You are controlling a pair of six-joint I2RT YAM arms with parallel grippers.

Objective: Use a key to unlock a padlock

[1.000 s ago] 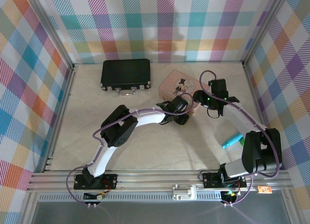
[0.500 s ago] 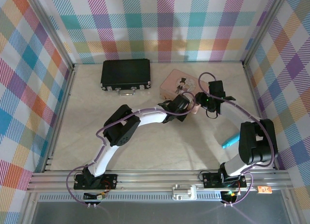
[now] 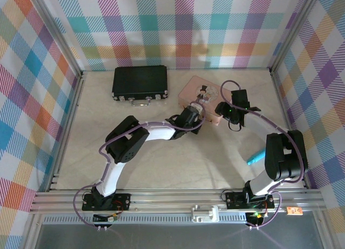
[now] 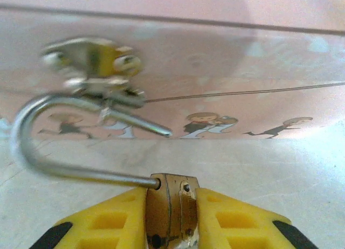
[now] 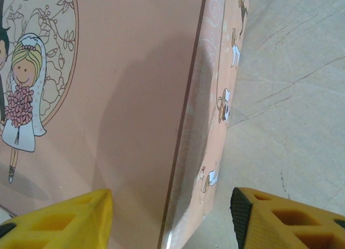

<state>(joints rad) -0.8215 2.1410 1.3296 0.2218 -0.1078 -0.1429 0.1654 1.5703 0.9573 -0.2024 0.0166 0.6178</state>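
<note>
In the left wrist view my left gripper [image 4: 171,207] is shut on the brass padlock [image 4: 172,203], its yellow fingers [image 4: 108,225] pressing both sides of the body. The silvery shackle [image 4: 32,131] stands open, curving left and up to the metal hasp [image 4: 91,59] on the front of the pink tin [image 4: 226,71]. Its free end [image 4: 161,132] points right, clear of the body. From above, the left gripper [image 3: 194,111] sits at the tin's near edge. My right gripper [image 5: 172,227] is open, straddling the tin's [image 5: 124,98] edge. The key is hidden.
A black case [image 3: 139,82] lies at the back left of the table [image 3: 161,168]. A teal object [image 3: 257,156] lies near the right arm's base. Checked walls [image 3: 32,98] close in the left, back and right sides.
My left gripper has closed on the padlock and drawn back to the left. The right gripper moved down at the tin's edge.
</note>
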